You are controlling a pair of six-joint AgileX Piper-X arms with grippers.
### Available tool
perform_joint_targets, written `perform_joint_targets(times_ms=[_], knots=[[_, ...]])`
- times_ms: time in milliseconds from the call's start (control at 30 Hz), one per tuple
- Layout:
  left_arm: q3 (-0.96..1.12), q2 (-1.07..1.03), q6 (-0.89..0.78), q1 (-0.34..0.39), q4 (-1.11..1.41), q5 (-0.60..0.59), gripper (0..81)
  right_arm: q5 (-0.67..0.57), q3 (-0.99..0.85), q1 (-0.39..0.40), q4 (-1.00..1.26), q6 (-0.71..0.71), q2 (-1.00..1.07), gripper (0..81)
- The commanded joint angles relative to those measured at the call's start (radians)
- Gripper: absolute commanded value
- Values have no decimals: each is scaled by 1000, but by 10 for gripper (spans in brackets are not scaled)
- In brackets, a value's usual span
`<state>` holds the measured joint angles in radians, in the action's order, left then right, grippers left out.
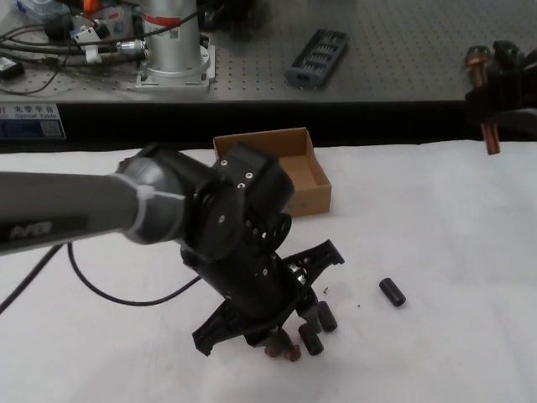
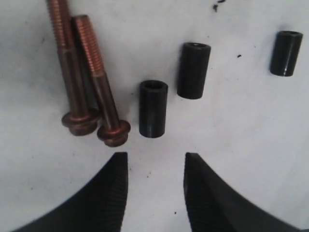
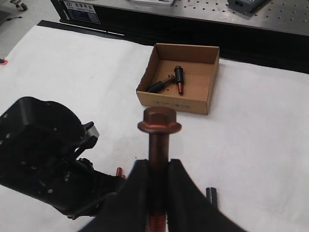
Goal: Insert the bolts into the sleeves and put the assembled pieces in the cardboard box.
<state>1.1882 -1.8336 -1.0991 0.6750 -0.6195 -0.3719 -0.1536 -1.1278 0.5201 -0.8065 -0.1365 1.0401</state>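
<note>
1. Progress, as I judge it: two assembled pieces point(image 3: 178, 75) already lie in the cardboard box point(image 3: 171, 102), which sits toward the far edge of the white-covered tabletop point(image 1: 436, 218). Three sleeves and three bolts are left.
2. The right hand point(image 3: 157, 169) is clamped on a held bolt point(image 3: 159, 126) by its shank, head clear of the fingers, raised near the tabletop's right edge.
3. The left hand point(image 2: 155, 162) hangs open, fairly wide, over the loose parts by the near edge. The nearest sleeve point(image 2: 153, 108) lies in line with its gap, untouched.
4. A second sleeve point(image 2: 193, 70) lies just beside the first, and a third sleeve point(image 2: 286, 53) well apart. Two loose bolts point(image 2: 99, 82) lie side by side, touching.
5. The bolts are copper-coloured metal with threaded tips, smooth shanks and flanged heads. The sleeves are short, matte black, hollow tubes. The left hand's pads are finely ribbed. The box is shallow, plain brown card.
</note>
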Motion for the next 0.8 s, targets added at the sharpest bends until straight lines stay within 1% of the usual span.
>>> perform_joint_targets(times_ms=[0, 200, 400, 567, 667, 767], knots=[[45, -29, 11, -3, -39, 15, 285, -5, -4, -6, -2, 14, -17, 35], [114, -79, 13, -3, -69, 49, 285, -5, -4, -6, -2, 18, -25, 35], [172, -128, 27, -3, -106, 47, 285, -5, -4, -6, -2, 18, -25, 35], [172, -139, 30, -3, -174, 50, 285, -5, -4, -6, -2, 25, -25, 35], [172, -139, 38, 0, -181, 81, 285, -5, -4, -6, -2, 25, -25, 35], [172, -151, 38, 0, -181, 85, 285, -5, -4, -6, -2, 25, -25, 35]])
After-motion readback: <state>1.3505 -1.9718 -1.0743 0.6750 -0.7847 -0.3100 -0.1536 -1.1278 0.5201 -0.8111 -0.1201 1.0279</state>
